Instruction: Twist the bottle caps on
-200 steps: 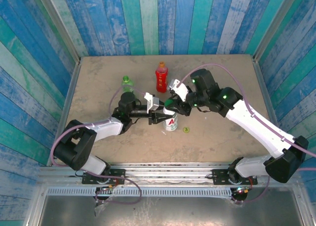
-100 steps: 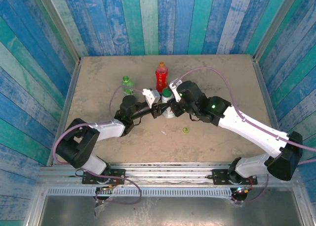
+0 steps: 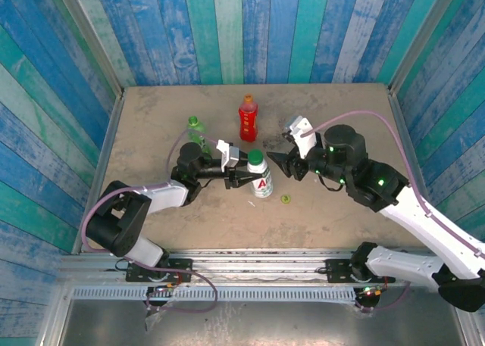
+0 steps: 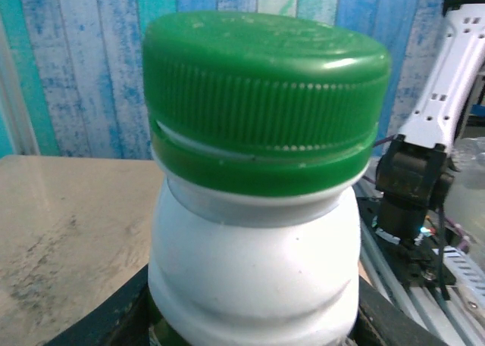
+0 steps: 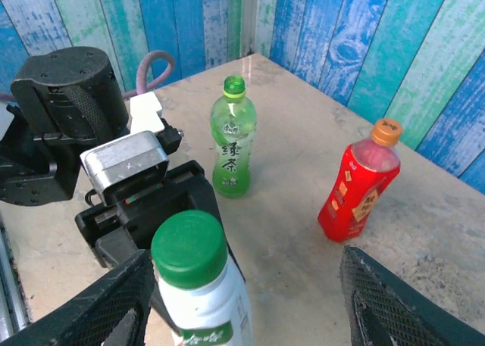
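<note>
Nearest the front edge of the sandy-beige table (image 3: 341,111), a little right of its middle, the small yellow-green plastic screw cap (image 3: 286,199) lies loose on the surface, on no bottle. Just beyond it and to its left, near the table's centre, the white plastic bottle (image 3: 261,181) with a green-and-red label is held up off the table. The left gripper (image 3: 244,179) reaches in from the left side and is clamped on this bottle's body. In the left wrist view its dark fingers (image 4: 114,327) press against the white plastic low on both flanks.

The wide dark green ribbed cap (image 3: 256,157) sits on the bottle's neck. Up close, a thin pale slit shows above the cap's lower ring on the left, and whether it is fully tightened cannot be told.

To the right of the bottle and apart from it, the right gripper (image 3: 282,163) hovers with its jaws spread and nothing held. Its mesh-patterned fingers (image 5: 98,308) stand wide in the right wrist view.

Farther back, left of centre, the clear green plastic bottle (image 3: 195,134) stands upright with a green cap on its neck. Farthest off, towards the back edge near the middle, the red plastic bottle (image 3: 248,120) stands upright wearing the small orange cap (image 3: 248,99).
</note>
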